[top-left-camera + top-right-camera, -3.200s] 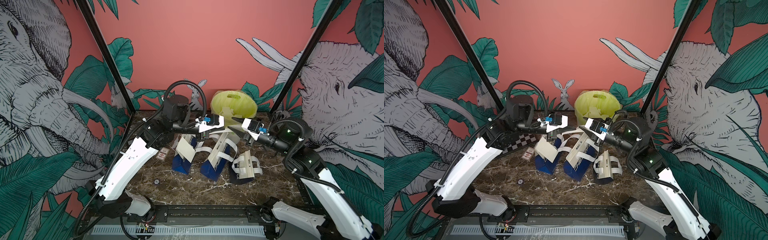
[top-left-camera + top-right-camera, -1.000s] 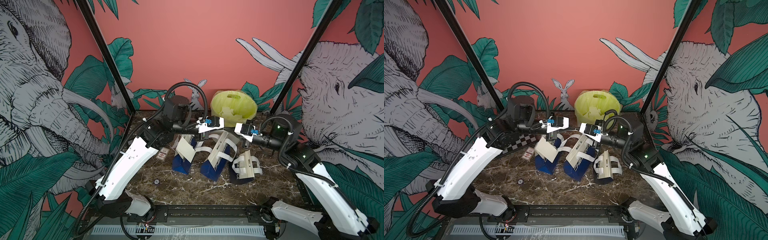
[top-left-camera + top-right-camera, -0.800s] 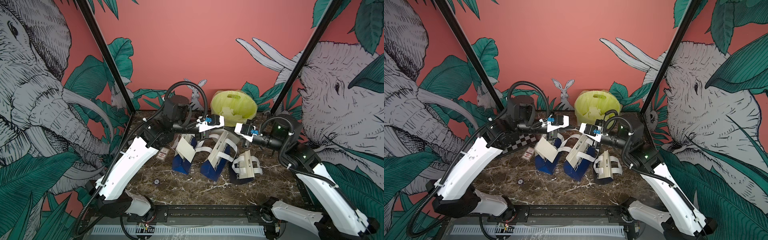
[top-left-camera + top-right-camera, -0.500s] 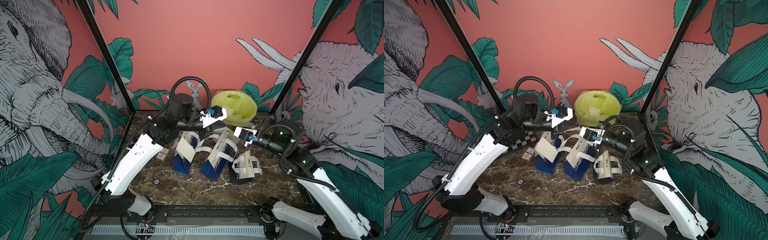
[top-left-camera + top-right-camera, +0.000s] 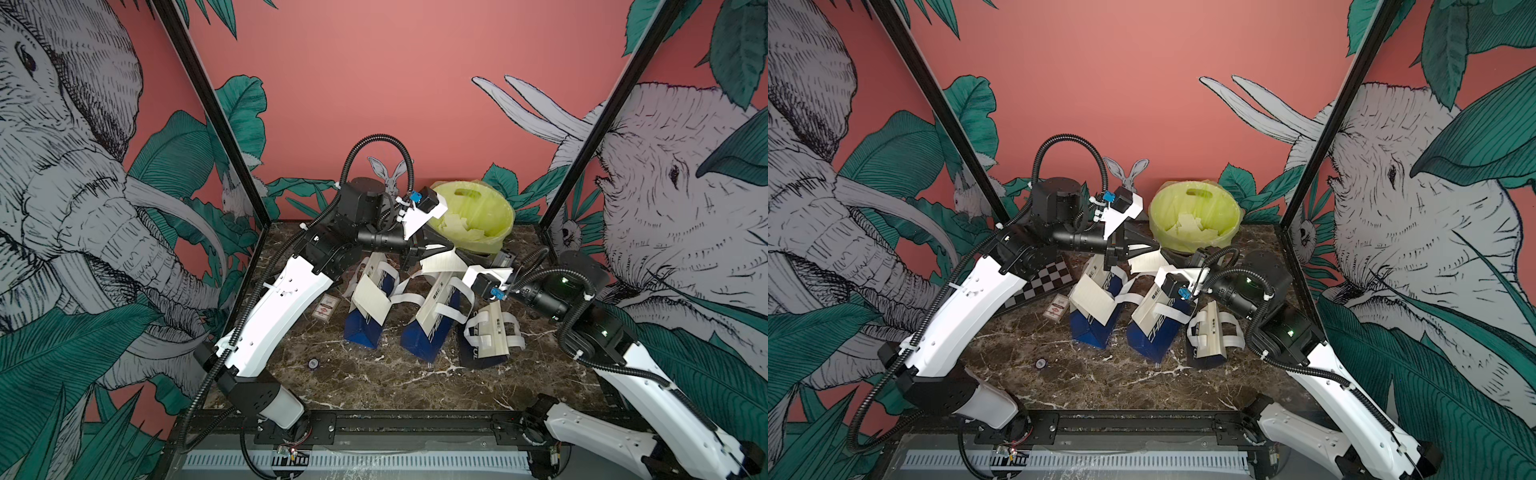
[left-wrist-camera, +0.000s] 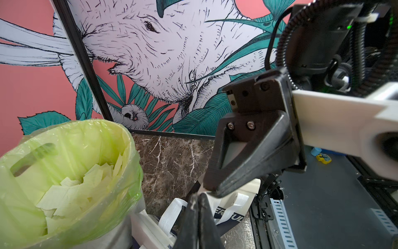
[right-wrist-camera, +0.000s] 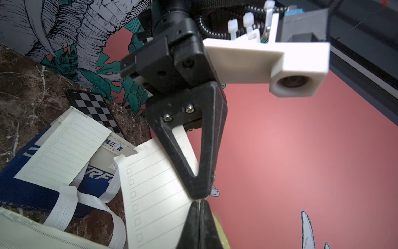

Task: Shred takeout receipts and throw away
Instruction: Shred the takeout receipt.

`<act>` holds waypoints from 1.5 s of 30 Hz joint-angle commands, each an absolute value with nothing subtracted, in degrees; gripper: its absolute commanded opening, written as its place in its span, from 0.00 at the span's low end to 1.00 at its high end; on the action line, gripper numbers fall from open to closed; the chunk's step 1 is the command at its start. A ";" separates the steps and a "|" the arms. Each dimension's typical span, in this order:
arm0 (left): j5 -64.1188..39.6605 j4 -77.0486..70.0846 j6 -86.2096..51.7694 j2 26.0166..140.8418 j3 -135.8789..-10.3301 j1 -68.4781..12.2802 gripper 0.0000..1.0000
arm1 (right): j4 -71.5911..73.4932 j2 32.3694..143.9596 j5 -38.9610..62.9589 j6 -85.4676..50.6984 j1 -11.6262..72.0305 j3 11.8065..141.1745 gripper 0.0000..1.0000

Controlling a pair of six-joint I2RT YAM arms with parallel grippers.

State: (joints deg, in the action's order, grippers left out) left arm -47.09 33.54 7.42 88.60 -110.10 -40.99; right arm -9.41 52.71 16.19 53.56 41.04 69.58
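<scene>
Found L gripper (image 7: 199, 193) pinched tight on held receipt (image 7: 155, 189), fingertips meeting at slip's long edge. Found R gripper (image 6: 210, 186) likewise clamped on same slip, tip-to-tip w/ L gripper; cannot tell whether the two touch. Located held receipt in air btwn the two arms, above middle blue bag (image 5: 419, 340), just in front of bin (image 5: 505, 216), short of bin mouth. Noted ragged corner on slip's short edge in R wrist view.

Logged second receipt (image 5: 372, 301) lying flat against face of L-side blue bag (image 5: 361, 332), tilted w/ bag, untouched. Saw pale panel under strap handles on third bag (image 5: 478, 353), lying nearest R arm; cannot tell if receipt.

Confirmed bin lined w/ yellow-green plastic, standing at rear of marble table (image 5: 374, 382), holding many torn paper pieces (image 6: 71, 194). Spotted red-and-white card (image 5: 325, 309) on table near L-side blue bag, apart from it. Spotted checkerboard (image 5: 1038, 286) further back, partly under L arm.
</scene>
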 commanded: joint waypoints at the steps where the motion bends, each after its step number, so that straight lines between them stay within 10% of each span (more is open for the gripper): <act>1: -47.74 26.11 0.39 89.03 -112.49 -37.59 0.00 | -11.31 51.33 17.37 56.52 42.53 68.44 0.00; 13: -49.89 27.85 4.06 89.16 -113.52 -36.90 0.00 | -10.05 51.05 12.16 53.82 42.89 67.63 0.00; 21: -31.64 24.33 19.55 78.15 -100.96 -38.03 0.00 | -9.13 47.96 14.13 48.29 42.89 67.37 0.00; 31: -3.64 12.81 -0.18 83.05 -102.73 -36.46 0.00 | -5.21 43.19 19.03 38.84 42.89 64.63 0.00; 45: -25.56 -37.77 -60.73 93.83 -90.68 -34.09 0.00 | 12.11 54.42 -5.76 -13.78 40.37 72.44 0.00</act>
State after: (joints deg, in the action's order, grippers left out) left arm -22.81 -21.91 -43.55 91.05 -90.06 -33.74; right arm 7.66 51.27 1.98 1.98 41.98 68.79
